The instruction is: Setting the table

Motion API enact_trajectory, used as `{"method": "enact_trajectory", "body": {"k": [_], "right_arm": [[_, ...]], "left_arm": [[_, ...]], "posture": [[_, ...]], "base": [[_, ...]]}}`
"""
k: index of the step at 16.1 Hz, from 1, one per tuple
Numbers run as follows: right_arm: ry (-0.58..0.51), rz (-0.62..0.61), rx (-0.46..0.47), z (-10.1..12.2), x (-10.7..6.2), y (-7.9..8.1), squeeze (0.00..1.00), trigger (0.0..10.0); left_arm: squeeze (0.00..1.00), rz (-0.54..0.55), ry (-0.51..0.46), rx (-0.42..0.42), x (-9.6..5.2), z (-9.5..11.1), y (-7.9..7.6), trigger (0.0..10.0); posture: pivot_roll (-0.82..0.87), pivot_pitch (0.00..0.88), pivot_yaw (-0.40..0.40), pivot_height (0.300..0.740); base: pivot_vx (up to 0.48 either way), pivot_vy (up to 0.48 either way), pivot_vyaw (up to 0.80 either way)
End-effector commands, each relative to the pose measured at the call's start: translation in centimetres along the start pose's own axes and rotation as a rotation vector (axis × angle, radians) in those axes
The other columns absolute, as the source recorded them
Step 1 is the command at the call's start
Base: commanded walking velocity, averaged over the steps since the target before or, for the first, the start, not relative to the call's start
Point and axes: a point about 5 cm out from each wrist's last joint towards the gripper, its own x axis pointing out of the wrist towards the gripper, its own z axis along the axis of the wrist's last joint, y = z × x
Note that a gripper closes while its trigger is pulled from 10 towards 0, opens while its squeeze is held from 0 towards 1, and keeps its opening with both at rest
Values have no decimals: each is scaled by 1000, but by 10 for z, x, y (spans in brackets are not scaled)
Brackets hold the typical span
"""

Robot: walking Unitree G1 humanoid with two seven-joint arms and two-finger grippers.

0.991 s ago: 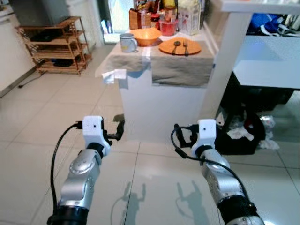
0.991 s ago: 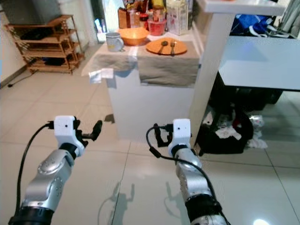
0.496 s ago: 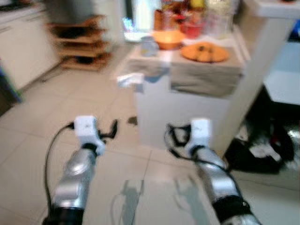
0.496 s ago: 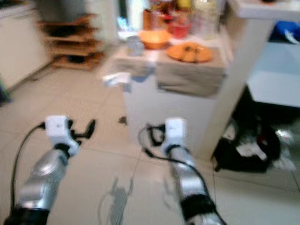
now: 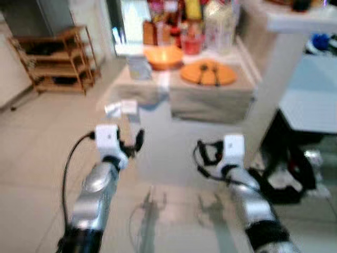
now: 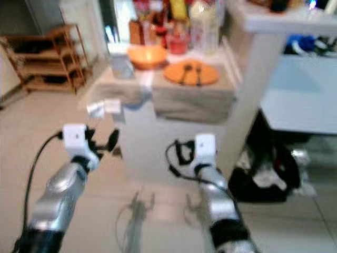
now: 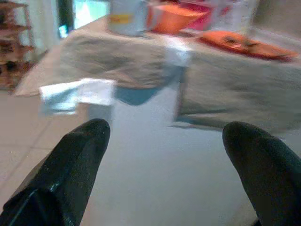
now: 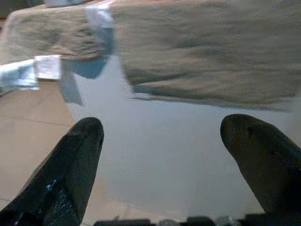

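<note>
A white table point(image 5: 179, 132) stands ahead, covered by two grey-brown cloths point(image 5: 210, 97). On it lie an orange plate point(image 5: 208, 74) with a spoon and a fork point(image 5: 215, 70), an orange bowl point(image 5: 163, 55) and a pale mug point(image 5: 138, 67). Both arms are raised in front of the table, short of it. My left gripper point(image 7: 164, 141) is open and holds nothing; in the left eye view it is at the left gripper point(image 5: 138, 141). My right gripper point(image 8: 164, 136) is open too, facing the table's white side below the cloth.
Jars and bottles point(image 5: 184, 21) crowd the back of the table. A wooden shelf rack point(image 5: 55, 58) stands at the far left. A white counter with a post point(image 5: 274, 89) rises on the right, with dark bags point(image 5: 292, 171) on the floor under it. Tiled floor lies between me and the table.
The camera has swung and come a little nearer; the table looks larger and more central. Both arms keep the same raised pose, grippers still open.
</note>
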Motion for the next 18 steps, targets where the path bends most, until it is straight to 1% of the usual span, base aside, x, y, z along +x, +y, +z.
{"method": "enact_trajectory", "body": {"k": [1, 3, 5, 6, 7, 8, 9, 10, 12, 14, 15, 18], "right_arm": [[-16, -9, -16, 3, 0, -6, 0, 10000], [-23, -7, -15, 4, 0, -5, 0, 10000], [-48, -26, -16, 11, 1, -6, 0, 10000], [-77, -38, -22, 17, 2, -7, 0, 10000], [-213, -165, -37, 50, 5, -22, 0, 10000], [-259, -254, -13, 64, 5, -36, 0, 10000], [-270, -265, -3, 70, 7, -39, 0, 10000], [-286, -240, -23, 76, 9, -39, 0, 10000], [-277, -250, -30, 74, 9, -41, 0, 10000], [-278, -285, -23, 75, 9, -44, 0, 10000], [-287, -306, -8, 79, 9, -48, 0, 10000], [-294, -301, -20, 83, 11, -50, 0, 10000]], "left_arm": [[0, -13, -11, 6, 2, 3, -4, 10000], [0, -18, -12, 10, 3, 3, -5, 10000], [0, -27, -17, 21, 3, 4, -6, 10000], [0, -31, -20, 28, 3, 5, -6, 10000], [0, -57, -35, 51, 3, 9, -11, 10000], [0, -76, -42, 65, 4, 10, -15, 10000], [0, -82, -46, 70, 4, 11, -16, 10000], [0, -84, -45, 74, 5, 11, -18, 10000], [0, -81, -34, 85, 6, 10, -18, 10000], [0, -84, -36, 75, 6, 10, -19, 10000], [0, -90, -42, 110, 5, 11, -19, 10000], [0, -107, -48, 103, 5, 11, -21, 10000]], "posture": [[-83, 0, 45, 740], [-82, 0, 45, 740], [-80, 0, 47, 740], [-80, 0, 48, 740], [-82, 0, 51, 740], [-82, 0, 51, 740], [-85, 0, 54, 740], [-85, 0, 54, 740], [-86, 0, 56, 740], [-84, 0, 57, 740], [-85, 0, 58, 740], [-86, 0, 61, 740]], "base": [[480, 0, 0], [480, 0, 0], [480, 0, 0], [480, 0, 0], [480, 0, 0], [480, 0, 0], [480, 0, 0], [442, 0, 0], [0, 0, 0], [0, 0, 0], [0, 0, 0], [266, -396, 0]]}}
